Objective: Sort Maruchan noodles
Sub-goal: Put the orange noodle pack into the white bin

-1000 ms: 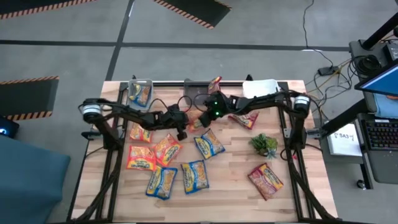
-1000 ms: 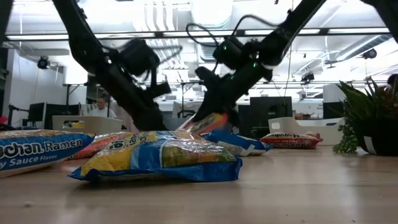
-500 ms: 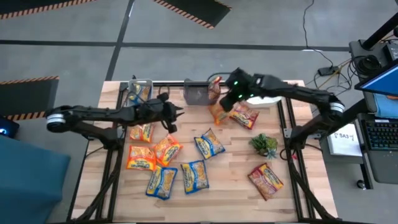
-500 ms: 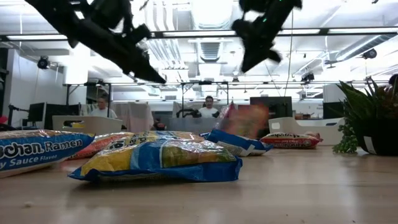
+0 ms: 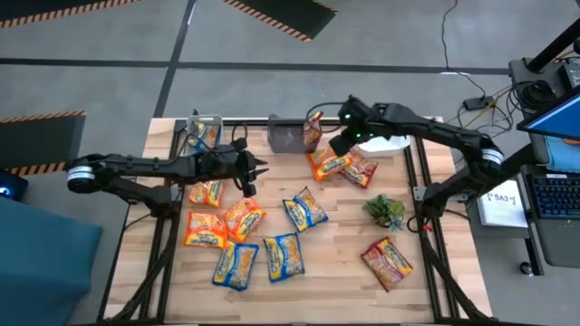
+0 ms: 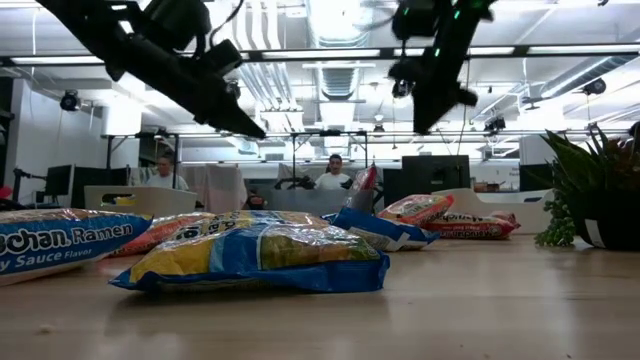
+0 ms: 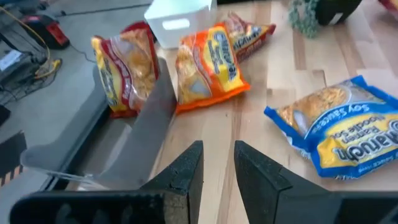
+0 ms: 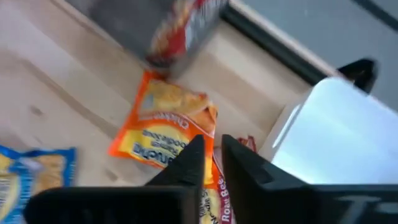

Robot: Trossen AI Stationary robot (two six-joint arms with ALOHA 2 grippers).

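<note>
The Maruchan noodles lie scattered flat on the table. An orange packet (image 5: 326, 164) (image 8: 165, 127) rests by the far edge, overlapping a dark red packet (image 5: 360, 168). Another dark red packet (image 5: 314, 129) (image 7: 127, 71) stands on edge in a grey bin (image 5: 285, 138). Blue packets (image 5: 305, 210) and orange packets (image 5: 243, 217) cover the middle and left. My right gripper (image 5: 340, 140) (image 8: 212, 146) hangs above the orange packet, fingers narrowly open, holding nothing. My left gripper (image 5: 254, 172) (image 7: 217, 155) hovers above the table's middle, narrowly open and empty.
A clear bin (image 5: 201, 134) at the far left holds a blue packet. A white bin (image 5: 381, 127) sits at the far right. A small green plant (image 5: 385, 210) stands on the right, with a dark red packet (image 5: 388, 263) nearer the front. People sit in the room behind.
My right gripper carried the orange packet up from the table's middle toward the far edge and let go. The packet fell and now lies flat beside the dark red one. My left gripper rose from among the packets and drew slightly toward the left.
</note>
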